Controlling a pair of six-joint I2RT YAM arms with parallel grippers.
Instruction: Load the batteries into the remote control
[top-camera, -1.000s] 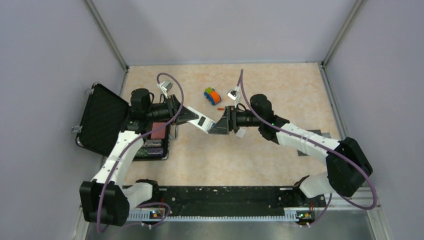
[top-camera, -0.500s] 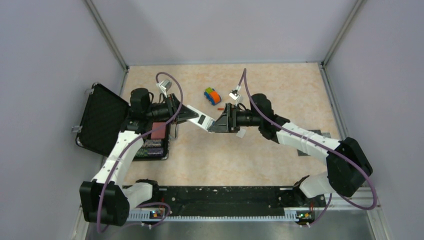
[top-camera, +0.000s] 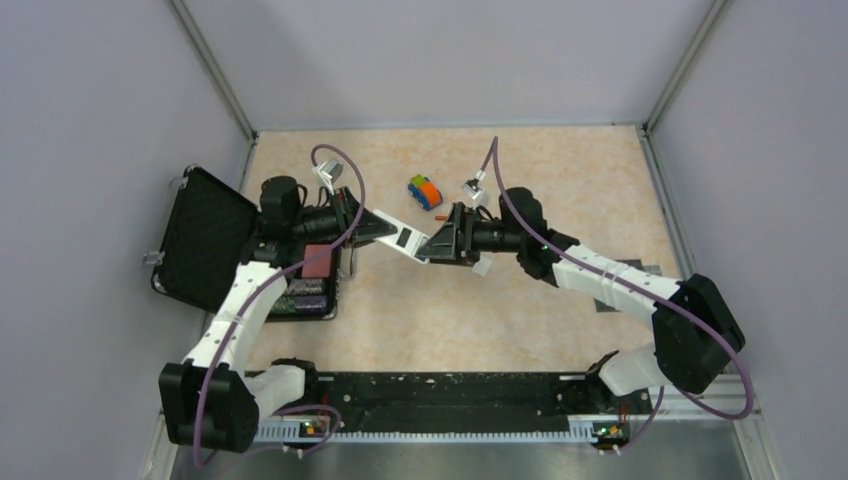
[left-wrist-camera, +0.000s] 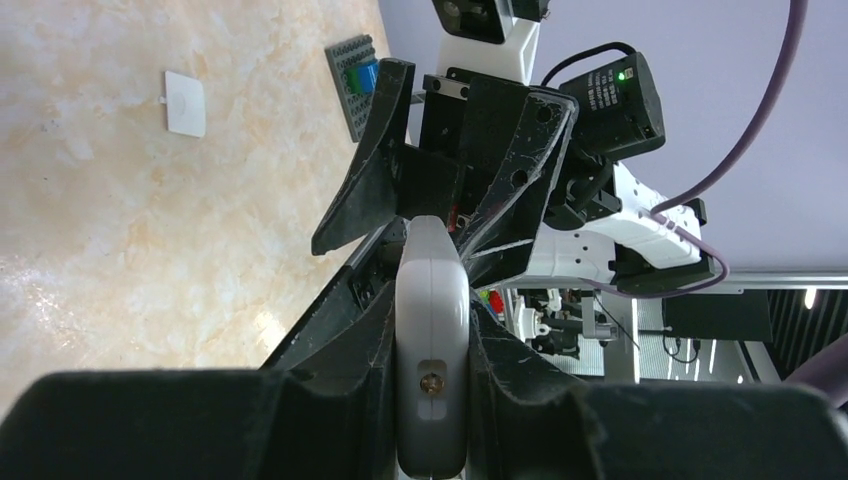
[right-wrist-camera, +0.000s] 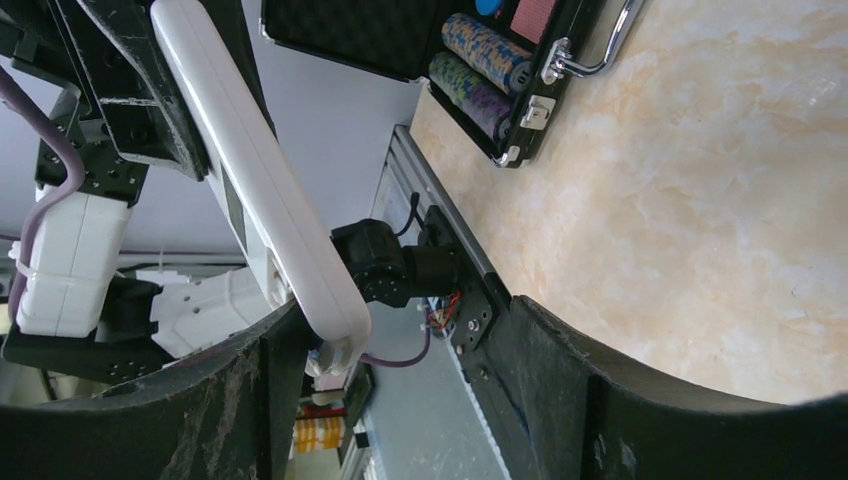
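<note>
my left gripper (top-camera: 375, 228) is squeezed tight on one end of the remote control (top-camera: 405, 240). that arm reaches in from the left of the remote control. my right gripper (top-camera: 440, 244) is at the other end, fingers (right-wrist-camera: 230, 400) spread wide apart. that arm stretches in from the right.

Overhead, I see soft, even light with only faint shadows on the table (top-camera: 520, 300). In my wrist views the near black foreground goes soft and dark, while the remote control (right-wrist-camera: 262, 190) looks nearly washed out.
</note>
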